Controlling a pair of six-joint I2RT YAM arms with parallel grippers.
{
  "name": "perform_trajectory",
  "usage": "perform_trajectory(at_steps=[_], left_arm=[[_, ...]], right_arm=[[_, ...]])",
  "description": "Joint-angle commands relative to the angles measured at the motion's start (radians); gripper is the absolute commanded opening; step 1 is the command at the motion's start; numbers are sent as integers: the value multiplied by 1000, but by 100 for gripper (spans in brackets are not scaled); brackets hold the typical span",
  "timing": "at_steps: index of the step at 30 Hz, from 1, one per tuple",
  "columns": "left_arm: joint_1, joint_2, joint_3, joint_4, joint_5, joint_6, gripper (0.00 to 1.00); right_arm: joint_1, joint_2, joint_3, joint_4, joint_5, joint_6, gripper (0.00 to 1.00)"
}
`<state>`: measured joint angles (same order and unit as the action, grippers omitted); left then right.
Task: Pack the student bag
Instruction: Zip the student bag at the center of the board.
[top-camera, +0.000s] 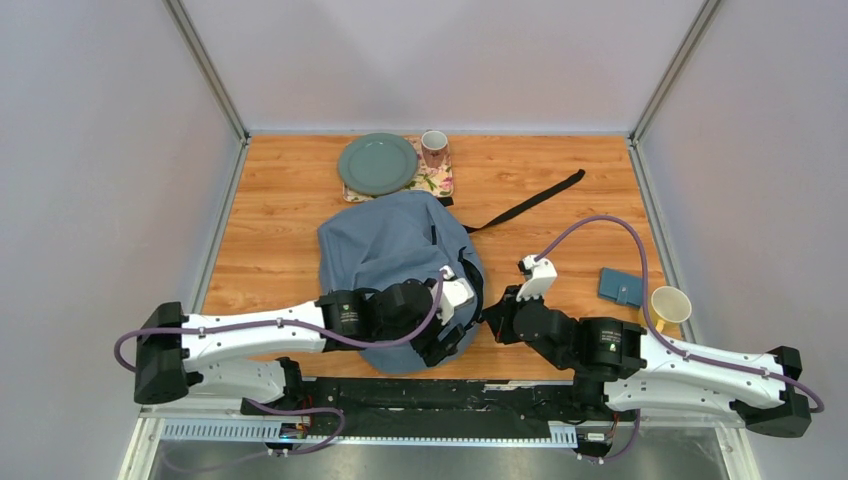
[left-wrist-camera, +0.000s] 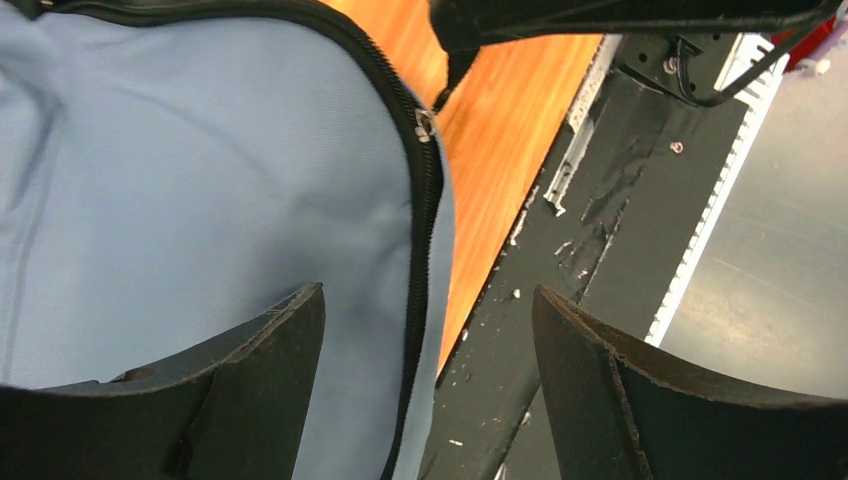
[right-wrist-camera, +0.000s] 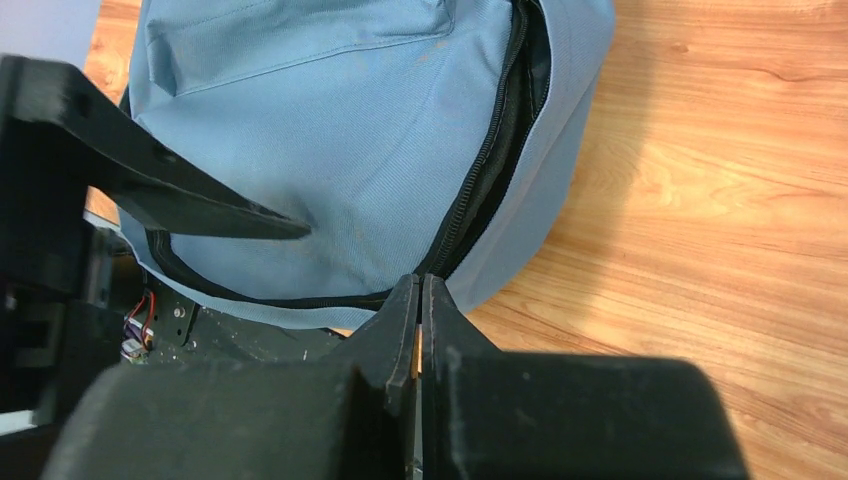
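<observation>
Grey-blue fabric student bag (top-camera: 385, 245) lies at centre of frame on the wooden counter (top-camera: 280, 220); zip partly undone, contents not visible. Left fingers (top-camera: 450, 340) spread wide, one tip pressing the bag's fabric. Right fingers (right-wrist-camera: 421, 300) closed together beside the zip; any hold undetermined

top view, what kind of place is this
Probably a robot lab cell, not a classroom: a wooden table boxed in by plain grey walls, a left arm and right arm bolted at its near edge, and props set out: bag, plate, mug.
</observation>
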<state>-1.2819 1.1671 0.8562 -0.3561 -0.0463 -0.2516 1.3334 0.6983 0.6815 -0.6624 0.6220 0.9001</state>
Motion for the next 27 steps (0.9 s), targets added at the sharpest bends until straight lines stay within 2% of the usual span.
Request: perform_trajectory(at_steps=[1, 5, 8, 9, 11, 12, 14, 15, 21, 27], left_arm=[[-22, 35, -23, 111, 68, 14, 82], [-39, 65, -42, 134, 19, 18, 76], [-50, 106, -36, 114, -39, 20, 63], [-51, 123, -37, 114, -44, 20, 53], [-57, 137, -43, 109, -72, 14, 42], [-60, 146, -48, 106, -79, 9, 27], [-63, 149, -60, 89, -89, -6, 12], [-66, 143, -65, 85, -89, -11, 0], [-92, 47, -178, 62, -99, -66, 0], [-137, -58, -305, 60, -102, -141, 0]], right_arm=[[-2, -22, 4, 30, 24, 16, 0], [0, -23, 4, 35, 19, 16, 0], [-2, -23, 3, 40, 16, 17, 0], [-2, -23, 3, 41, 15, 16, 0], [-2, -23, 3, 40, 16, 16, 0], [-2, -23, 1, 43, 18, 17, 0], [-2, -20, -3, 43, 28, 17, 0], [-2, -19, -5, 41, 38, 17, 0], [-52, 1, 4, 50, 76, -12, 0], [-204, 29, 4, 150, -39, -107, 0]])
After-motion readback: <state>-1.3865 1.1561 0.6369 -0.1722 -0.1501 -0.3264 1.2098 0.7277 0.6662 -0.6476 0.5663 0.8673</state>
